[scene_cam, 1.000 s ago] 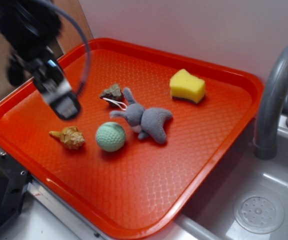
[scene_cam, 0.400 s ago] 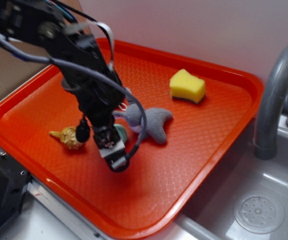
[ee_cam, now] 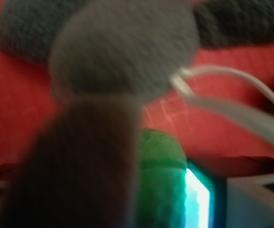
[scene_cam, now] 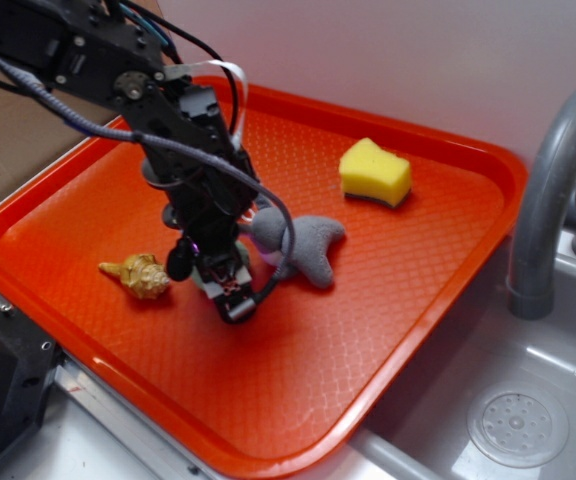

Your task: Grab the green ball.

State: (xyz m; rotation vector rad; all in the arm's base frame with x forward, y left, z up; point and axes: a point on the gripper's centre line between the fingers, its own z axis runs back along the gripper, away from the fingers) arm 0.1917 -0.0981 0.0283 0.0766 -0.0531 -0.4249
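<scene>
One gripper (scene_cam: pixel 230 290) is low on the red tray (scene_cam: pixel 448 300), over the ball (ee_cam: pixel 161 190), which lies between the seashell (scene_cam: pixel 140 274) and grey plush (scene_cam: pixel 303 245). The ball sits between the jaws; their closure cannot be determined.

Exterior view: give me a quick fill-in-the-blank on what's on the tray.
1. The sponge is coloured ____.
2. Everything lies on a tray coloured ____.
3. Left of the gripper lies a tan ____.
4. The grey plush toy lies between the gripper and the ____.

Missing words: yellow; red; seashell; sponge
</scene>
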